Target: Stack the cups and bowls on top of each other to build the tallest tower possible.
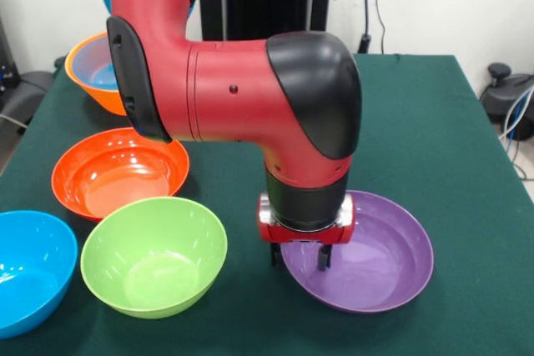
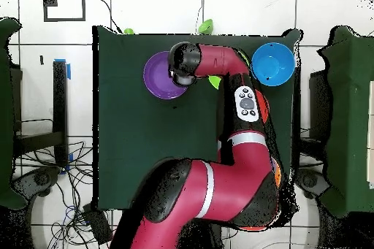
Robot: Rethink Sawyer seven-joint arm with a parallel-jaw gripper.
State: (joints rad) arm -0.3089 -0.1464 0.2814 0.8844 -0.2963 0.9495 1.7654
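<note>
The table (image 1: 434,122) has a dark green cloth that looks soft and dull. On it sit round, shiny plastic bowls, all with the open side up.

The purple bowl (image 1: 375,260) is wide and shallow, and it sits at the right in the front view. The gripper (image 1: 298,258) hangs straight down over its left rim. One dark finger (image 1: 324,256) is inside the bowl and the other is just outside, so the rim sits between them. The fingers are apart, with a gap between them; it is hard to tell if they touch the rim.

The green bowl (image 1: 154,254) is deeper and sits to the left of the purple one, well apart from it. The blue bowl (image 1: 29,268) is at the left edge, just beside the green one. The orange bowl (image 1: 121,172) sits behind the green one and almost touches it.

Farther back, another orange bowl (image 1: 90,72) tips a little and has something light blue inside. The arm (image 1: 242,106) is smooth red and black, and it hides part of it.
</note>
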